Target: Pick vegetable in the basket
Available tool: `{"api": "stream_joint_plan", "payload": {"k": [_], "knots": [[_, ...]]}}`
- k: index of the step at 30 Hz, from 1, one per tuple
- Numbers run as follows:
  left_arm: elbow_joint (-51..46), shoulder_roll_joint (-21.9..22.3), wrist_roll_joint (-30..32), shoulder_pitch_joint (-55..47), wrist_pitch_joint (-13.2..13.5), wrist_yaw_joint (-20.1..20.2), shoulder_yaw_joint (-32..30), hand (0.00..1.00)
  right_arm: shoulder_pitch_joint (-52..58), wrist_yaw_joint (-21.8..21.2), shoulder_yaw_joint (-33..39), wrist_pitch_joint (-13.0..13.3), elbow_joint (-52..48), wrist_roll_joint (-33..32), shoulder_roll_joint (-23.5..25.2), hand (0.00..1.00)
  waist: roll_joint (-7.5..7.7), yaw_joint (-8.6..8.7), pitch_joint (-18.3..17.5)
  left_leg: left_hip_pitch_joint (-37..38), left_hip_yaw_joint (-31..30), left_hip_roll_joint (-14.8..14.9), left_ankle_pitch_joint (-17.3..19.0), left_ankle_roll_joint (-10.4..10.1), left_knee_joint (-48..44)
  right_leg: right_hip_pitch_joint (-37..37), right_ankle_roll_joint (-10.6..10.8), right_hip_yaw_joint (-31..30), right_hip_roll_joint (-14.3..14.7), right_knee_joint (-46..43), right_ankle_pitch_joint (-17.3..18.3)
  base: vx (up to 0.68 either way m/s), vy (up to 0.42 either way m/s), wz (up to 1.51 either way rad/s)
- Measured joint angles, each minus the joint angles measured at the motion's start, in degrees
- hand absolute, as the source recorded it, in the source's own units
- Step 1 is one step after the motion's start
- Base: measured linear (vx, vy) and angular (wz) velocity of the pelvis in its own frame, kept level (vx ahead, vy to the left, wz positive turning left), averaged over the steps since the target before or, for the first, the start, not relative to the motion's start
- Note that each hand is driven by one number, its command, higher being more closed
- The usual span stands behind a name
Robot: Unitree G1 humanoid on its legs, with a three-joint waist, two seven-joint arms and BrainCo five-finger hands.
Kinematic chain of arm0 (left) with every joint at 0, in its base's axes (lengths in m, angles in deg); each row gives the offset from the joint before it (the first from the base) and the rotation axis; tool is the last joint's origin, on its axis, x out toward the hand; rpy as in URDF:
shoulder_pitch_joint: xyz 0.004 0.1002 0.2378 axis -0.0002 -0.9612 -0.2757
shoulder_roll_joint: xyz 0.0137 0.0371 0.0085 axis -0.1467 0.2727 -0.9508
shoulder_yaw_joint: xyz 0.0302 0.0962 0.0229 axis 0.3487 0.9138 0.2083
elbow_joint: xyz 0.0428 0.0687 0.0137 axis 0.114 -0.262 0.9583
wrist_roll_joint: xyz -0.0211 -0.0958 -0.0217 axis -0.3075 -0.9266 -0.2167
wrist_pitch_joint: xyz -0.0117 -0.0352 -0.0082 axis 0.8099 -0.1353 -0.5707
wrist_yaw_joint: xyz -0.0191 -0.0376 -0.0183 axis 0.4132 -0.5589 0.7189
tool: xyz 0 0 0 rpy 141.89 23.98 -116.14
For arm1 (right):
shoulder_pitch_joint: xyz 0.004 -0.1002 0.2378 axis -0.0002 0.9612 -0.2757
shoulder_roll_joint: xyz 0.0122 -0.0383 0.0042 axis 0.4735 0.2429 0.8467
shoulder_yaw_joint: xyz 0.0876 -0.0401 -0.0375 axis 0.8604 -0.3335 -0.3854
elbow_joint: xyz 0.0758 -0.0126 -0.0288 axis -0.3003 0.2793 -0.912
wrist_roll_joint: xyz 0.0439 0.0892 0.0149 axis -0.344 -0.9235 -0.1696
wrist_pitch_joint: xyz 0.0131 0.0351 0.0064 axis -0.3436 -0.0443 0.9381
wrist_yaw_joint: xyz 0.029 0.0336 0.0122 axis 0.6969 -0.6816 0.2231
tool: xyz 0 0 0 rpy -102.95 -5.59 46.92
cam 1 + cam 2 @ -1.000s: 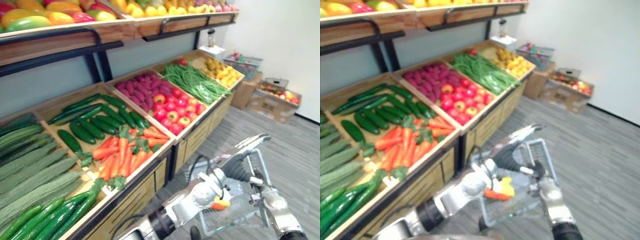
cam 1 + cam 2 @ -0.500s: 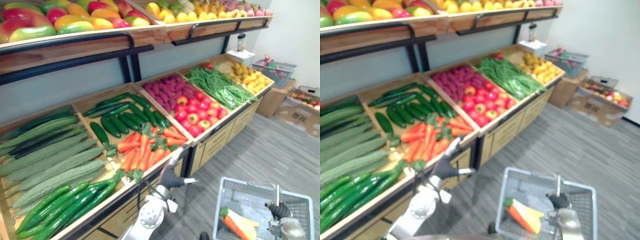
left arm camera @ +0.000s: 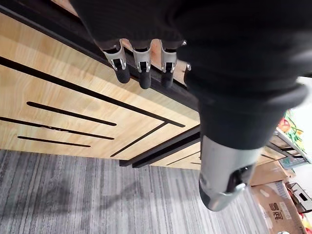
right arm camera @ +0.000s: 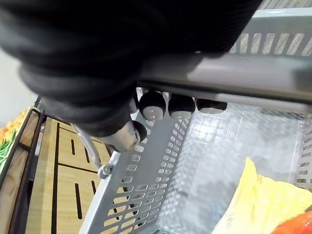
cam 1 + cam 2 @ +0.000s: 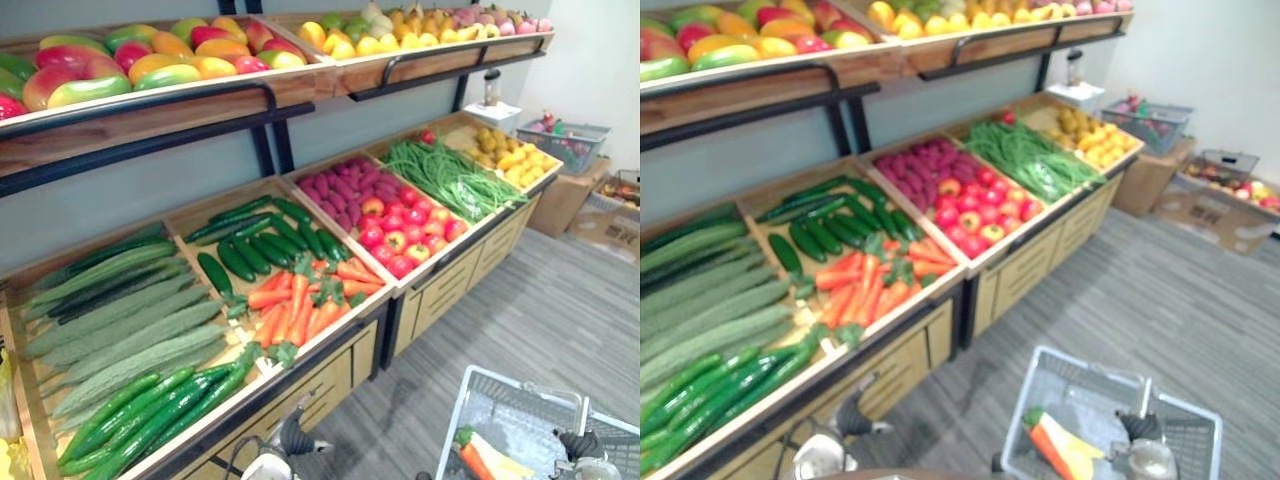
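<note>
Carrots lay front to back in the stand's crate, up and ahead of the left hand (fingers loosely apart, empty). Fingers of the right hand were clamped on the handle of the basket, farther off.

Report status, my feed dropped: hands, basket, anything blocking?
Right hand shut on basket handle. Left hand open, empty, low by the stand front. Carrot lies in the basket. Nothing blocking.

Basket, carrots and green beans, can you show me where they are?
basket (image 5: 1085,385), right eye view, on its grey back wall.
carrots (image 5: 297,305), left eye view, middle of the orange pile.
green beans (image 5: 440,178), left eye view, middle of the heap.
</note>
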State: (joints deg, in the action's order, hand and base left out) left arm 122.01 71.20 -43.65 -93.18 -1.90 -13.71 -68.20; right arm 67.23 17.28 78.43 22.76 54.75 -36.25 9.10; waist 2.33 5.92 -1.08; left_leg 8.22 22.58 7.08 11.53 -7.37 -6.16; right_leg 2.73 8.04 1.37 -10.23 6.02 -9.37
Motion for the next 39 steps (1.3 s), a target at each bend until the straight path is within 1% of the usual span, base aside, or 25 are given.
{"api": "stream_joint_plan", "payload": {"k": [6,11,13,14,15,17,18,19,20,21,22,23,24,25,27,29,30,31,32,33,34,35,36,38,39], "knots": [[-2.11,-0.07,-0.2,0.04,1.02,-0.13,0.39,0.0,-0.94,1.99,1.71,-0.04,2.52,-0.44,0.0,1.0,-0.43,0.05,0.32,-0.1,-1.33,-0.18,-0.01,0.02,0.26,-0.15,-0.1,0.68,-0.08,-0.01,0.08,0.01,-0.002,0.04],[-4.46,-0.66,-0.63,0.03,1.67,0.26,2.3,0.0,-1.71,2.17,1.9,-0.03,3.22,-0.48,0.0,1.0,-0.42,0.04,0.9,-0.09,-1.7,-0.1,0.19,0.07,-0.36,-0.63,-0.18,1.04,-0.15,-0.04,0.16,0.01,-0.007,0.03],[-5.91,-1.38,-0.66,0.2,2.19,0.75,3.84,0.0,-2.28,2.24,2.62,-0.02,3.73,-0.8,0.0,1.0,-0.27,0.09,2.1,-1.36,-2.38,0.52,1.84,0.31,-3.87,-0.83,0.05,1.19,-0.15,-1.0,0.55,-0.03,0.001,0.07],[-6.95,-1.69,-0.7,0.4,2.26,0.79,4.96,0.0,-2.64,2.34,3.13,0.0,3.73,-1.66,-0.07,1.0,-0.31,0.19,3.29,-2.22,-2.84,0.92,3.04,0.57,-6.47,0.04,0.26,1.07,-0.19,-3.44,1.45,-0.05,0.029,0.03],[-7.62,-1.99,-0.79,0.56,2.48,0.85,5.8,0.0,-3.13,2.36,3.63,0.0,3.76,-1.71,-0.06,1.0,-0.22,0.14,4.13,-3.16,-2.83,1.14,3.96,1.05,-8.65,1.39,0.84,0.36,-0.28,-6.23,2.07,-0.1,0.065,-0.1],[-8.52,-2.9,-1.17,1.26,3.2,0.88,7.92,0.0,-3.82,2.52,3.86,0.67,3.71,-1.88,0.04,1.0,0.36,0.13,5.07,-6.32,-2.55,1.12,5.97,1.99,-13.17,5.33,0.89,-1.19,-0.76,-10.52,2.32,-0.17,0.101,-0.26],[-9.27,-4.06,-1.17,2.04,3.51,0.87,9.55,0.0,-4.23,2.59,3.8,1.26,3.52,-2.4,0.37,1.0,1.28,0.14,5.73,-8.46,-1.59,0.88,7.56,2.92,-16.19,7.49,1.86,-2.77,-1.17,-12.0,1.62,-0.24,0.15,-0.55],[-9.74,-4.95,-1.16,2.28,3.85,0.78,10.01,0.0,-4.5,2.77,3.7,1.4,2.68,-2.78,1.09,1.0,2.34,0.08,6.32,-10.17,0.09,0.65,9.29,4.37,-18.82,9.39,2.35,-4.39,-1.23,-12.25,-0.46,-0.26,0.162,-0.76],[-9.81,-5.33,-1.18,2.27,3.87,0.66,10.07,0.0,-4.73,2.95,3.56,1.56,1.89,-2.8,1.69,1.0,2.62,0.03,6.49,-10.19,1.19,0.68,9.67,5.11,-19.42,10.44,2.01,-4.52,-0.87,-11.52,-3.0,-0.3,0.112,-1.36],[-9.86,-5.6,-1.24,2.12,3.84,0.67,10.05,0.0,-6.71,3.59,2.78,1.87,1.33,-2.81,2.96,1.0,1.04,-0.62,7.36,-9.88,6.18,2.96,9.16,6.64,-18.58,11.38,0.01,-2.25,0.58,-10.24,-7.84,-0.36,0.096,-1.44],[-10.15,-5.72,-1.27,2.33,3.87,0.67,9.96,0.0,-6.82,4.06,1.57,1.85,0.52,-2.88,2.89,1.0,1.33,-0.37,8.58,-9.75,8.88,3.39,8.17,7.63,-17.83,14.54,-7.32,8.48,-0.78,-23.68,1.61,-0.3,0.063,-1.32],[-10.73,-5.74,-1.31,2.39,3.89,0.67,9.89,0.0,-6.92,4.23,1.42,1.78,0.42,-3.1,2.74,1.0,1.23,-0.24,9.09,-9.47,10.19,3.2,7.42,8.12,-16.77,15.38,-9.54,13.62,-2.09,-30.8,6.38,-0.34,0.158,-1.0],[-11.99,-5.85,-1.43,1.99,3.91,0.65,9.2,0.0,-7.68,4.69,1.36,1.75,0.4,-4.11,2.62,1.0,1.48,-0.48,10.54,-7.86,13.0,2.98,5.88,8.85,-14.43,14.61,-12.17,20.71,-4.79,-42.13,12.96,-0.25,0.171,-1.14],[-12.66,-5.78,-2.35,1.36,3.92,0.71,9.41,0.0,-8.37,4.76,0.84,1.75,0.39,-4.11,2.33,1.0,1.52,-0.82,10.86,-6.93,16.08,2.87,4.77,9.2,-12.52,12.73,-12.62,24.41,-6.29,-49.45,16.3,-0.29,0.2,-1.26],[-13.67,-5.77,-3.5,0.61,3.96,0.73,9.43,0.0,-9.38,4.75,-0.77,1.75,0.39,-3.91,2.11,1.0,1.57,-1.5,10.71,-7.2,19.98,3.16,3.95,9.59,-11.94,10.1,-11.69,24.62,-7.95,-54.73,17.74,-0.14,0.092,-1.14],[-13.57,-5.84,-3.53,0.22,3.92,0.75,8.93,0.0,-10.26,4.68,-2.33,1.59,0.62,-3.89,2.25,1.0,1.57,-1.97,10.71,-7.74,23.82,4.38,3.57,9.23,-12.98,7.66,-10.3,23.49,-9.32,-54.86,18.4,-0.16,-0.055,-1.08],[-13.57,-5.82,-3.55,0.11,3.92,0.73,8.41,0.0,-10.45,4.69,-3.0,1.6,0.59,-3.89,2.23,1.0,1.48,-1.86,10.63,-8.43,25.61,5.87,3.56,9.22,-14.52,6.89,-8.59,23.1,-9.44,-53.35,19.1,-0.2,-0.149,-0.94],[-13.57,-5.72,-3.56,0.14,3.92,0.7,7.87,0.0,-10.39,4.69,-3.15,1.58,0.59,-3.89,2.24,1.0,1.46,-1.86,10.58,-8.94,26.22,6.73,3.56,9.22,-15.37,6.96,-7.54,23.2,-8.95,-52.2,19.74,-0.16,-0.215,-0.77],[-13.55,-5.5,-4.06,0.16,3.9,0.64,6.75,0.0,-9.99,4.7,-3.22,1.57,0.6,-3.9,2.16,1.0,1.24,-1.66,10.28,-9.98,27.35,8.47,3.36,8.89,-17.13,6.85,-5.72,23.19,-6.91,-48.44,21.21,-0.12,-0.204,-0.68],[-13.54,-5.18,-4.68,0.07,3.86,0.56,6.09,0.0,-9.47,4.77,-3.23,1.57,0.6,-3.91,1.85,1.0,0.72,-1.73,9.47,-10.97,28.11,9.48,2.68,8.32,-17.48,6.33,-5.35,22.89,-4.36,-43.58,22.64,-0.17,-0.319,-0.99],[-13.59,-3.83,-5.11,0.09,3.92,0.53,5.15,0.0,-9.64,4.82,-3.57,1.58,0.59,-3.92,1.25,1.0,-0.31,-2.06,8.87,-12.11,29.66,10.99,1.24,8.42,-17.11,5.99,-5.54,22.1,-1.49,-37.18,23.2,-0.19,-0.347,-1.25],[-13.77,-3.17,-5.18,0.07,3.96,0.29,4.47,0.0,-9.87,4.97,-4.38,1.69,0.51,-3.92,0.72,1.0,-0.49,-2.96,8.74,-13.01,30.9,12.71,0.44,8.47,-18.68,6.06,-5.83,22.04,-0.13,-33.37,24.41,-0.19,-0.359,-1.25],[-13.71,-2.99,-5.18,0.39,3.91,0.12,4.38,0.0,-9.92,5.08,-4.86,1.67,0.51,-3.92,0.4,1.0,-0.49,-3.03,8.78,-13.09,31.61,13.51,0.46,8.43,-19.78,6.04,-6.31,22.01,0.5,-32.15,24.96,-0.15,-0.309,-1.15],[-13.65,-2.08,-5.23,0.58,3.91,-0.33,4.15,0.0,-8.94,5.64,-5.65,1.65,0.36,-3.94,0.01,1.0,-2.19,-2.5,9.03,-12.85,31.25,17.48,0.25,8.01,-23.62,3.76,-6.85,21.59,4.11,-28.11,24.81,-0.08,-0.269,-0.64],[-13.45,-1.71,-5.19,0.35,3.96,-0.55,4.21,0.0,-6.87,6.09,-5.69,1.61,0.32,-3.97,0.11,1.0,-2.57,-1.57,9.17,-12.83,29.04,19.47,-0.29,7.53,-25.44,1.32,-7.23,22.07,5.78,-26.19,24.56,-0.06,-0.192,-0.1]]}}
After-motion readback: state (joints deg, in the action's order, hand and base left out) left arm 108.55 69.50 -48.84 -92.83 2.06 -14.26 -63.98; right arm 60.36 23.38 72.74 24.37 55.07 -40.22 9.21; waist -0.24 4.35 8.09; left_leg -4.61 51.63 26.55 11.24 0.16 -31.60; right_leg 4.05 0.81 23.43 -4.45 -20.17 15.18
